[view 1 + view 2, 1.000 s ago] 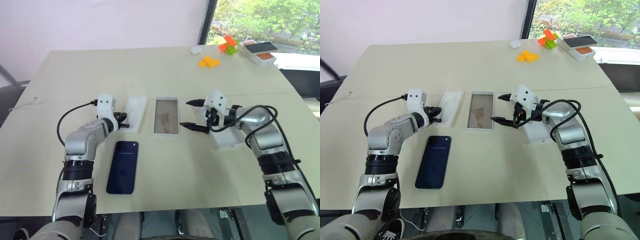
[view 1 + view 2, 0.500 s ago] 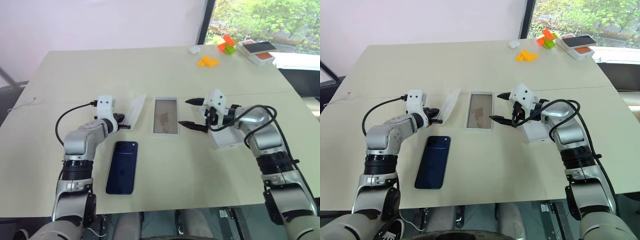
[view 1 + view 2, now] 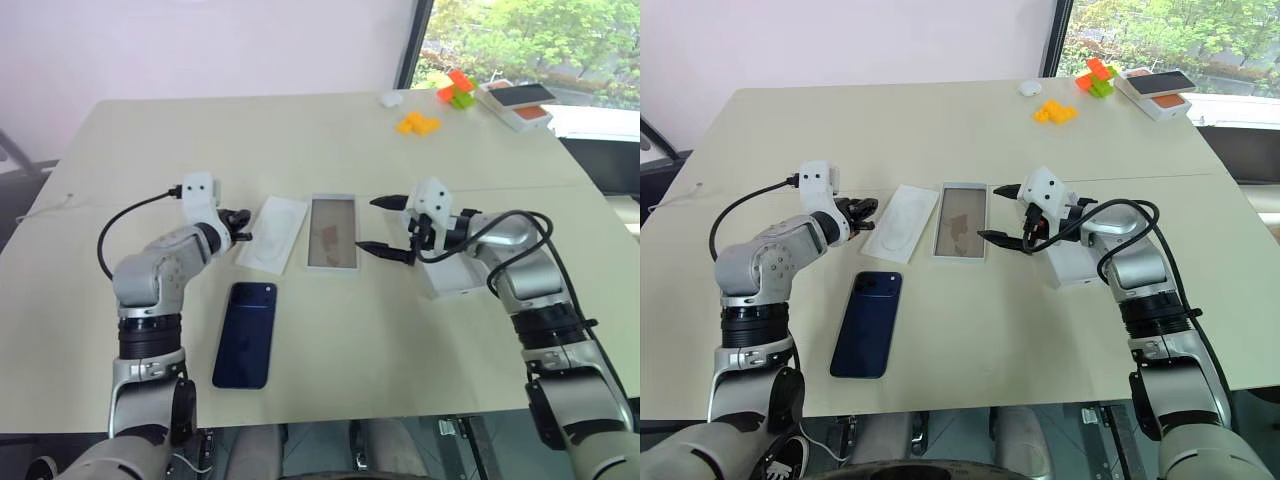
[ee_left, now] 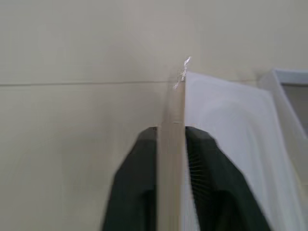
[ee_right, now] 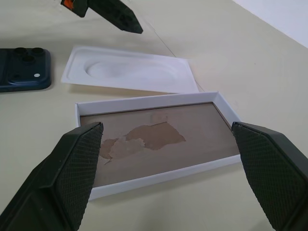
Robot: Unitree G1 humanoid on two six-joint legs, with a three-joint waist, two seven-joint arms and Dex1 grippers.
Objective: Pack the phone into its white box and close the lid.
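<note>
Packing had not begun: the phone (image 3: 245,334) lay near, the white box (image 3: 272,232) flat beside the left gripper (image 3: 241,224), apparently parted and empty; the right gripper (image 3: 384,226) gaped wide.

Beige table (image 3: 330,130) carries it all: white recessed tray (image 3: 272,232) at centre, brown-bottomed open box (image 3: 332,232) just beside it at three o'clock, navy phone (image 3: 246,333) at seven o'clock, orange blocks (image 3: 417,124) far off at one o'clock.
</note>
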